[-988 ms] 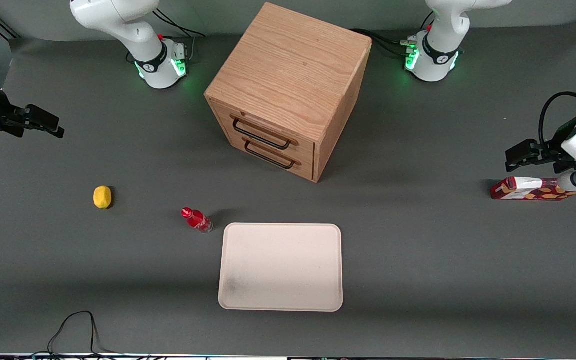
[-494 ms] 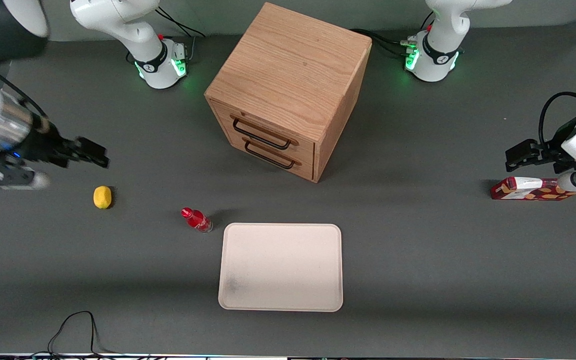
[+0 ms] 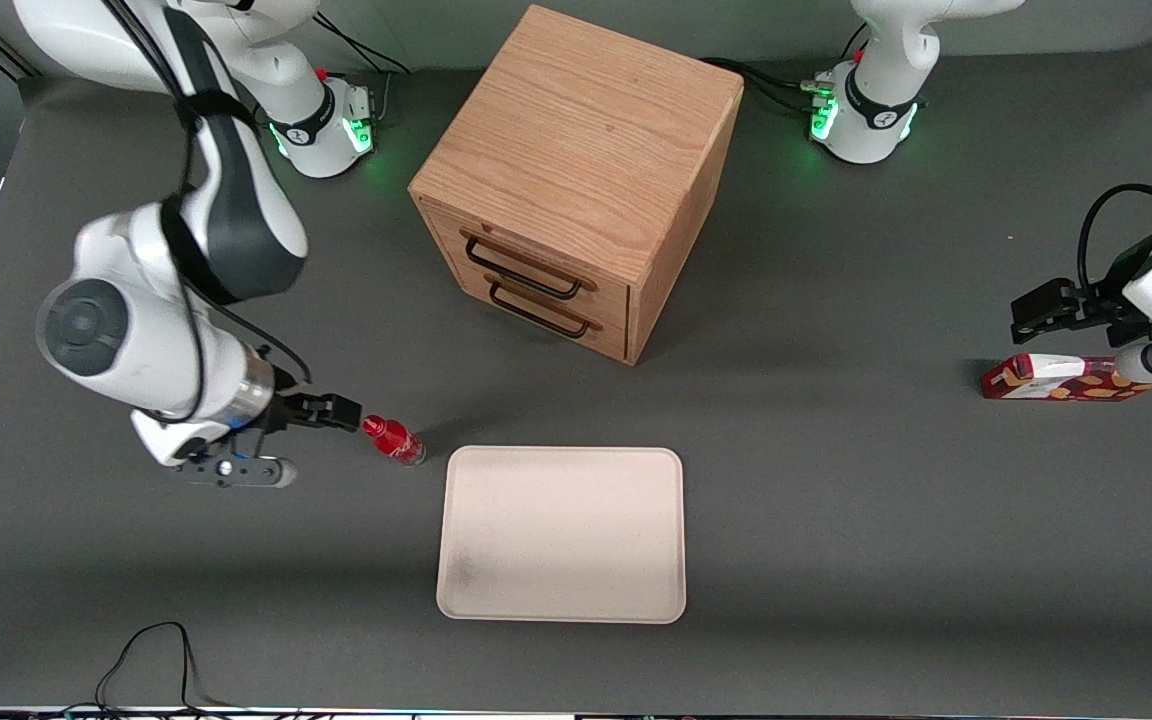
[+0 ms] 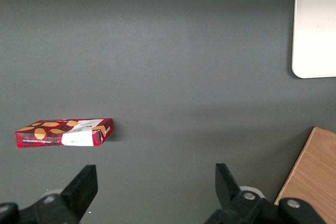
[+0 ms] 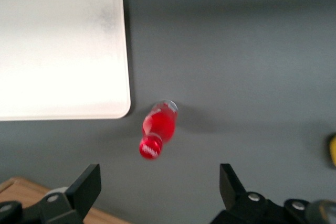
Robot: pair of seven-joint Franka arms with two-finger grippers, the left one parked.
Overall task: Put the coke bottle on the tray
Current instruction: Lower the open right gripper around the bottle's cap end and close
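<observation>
The coke bottle (image 3: 394, 440) has a red cap and a red label. It stands on the grey table just off the tray's corner nearest the working arm. It also shows in the right wrist view (image 5: 159, 127). The cream tray (image 3: 562, 533) lies flat and bare, and the right wrist view shows it too (image 5: 58, 51). My right gripper (image 3: 336, 412) hangs above the table beside the bottle's cap, toward the working arm's end. It is open and empty, and in the right wrist view (image 5: 159, 192) its fingers (image 5: 86, 187) stand wide apart with the bottle below them.
A wooden drawer cabinet (image 3: 576, 180) stands farther from the front camera than the tray. A yellow lemon (image 5: 333, 150) lies at the edge of the right wrist view. A flat red-and-white carton (image 3: 1056, 378) lies toward the parked arm's end.
My right arm has swung in from the table's end toward the bottle, and its gripper now hangs beside the cap. The arm now hides the lemon in the front view. Bottle and tray have not moved.
</observation>
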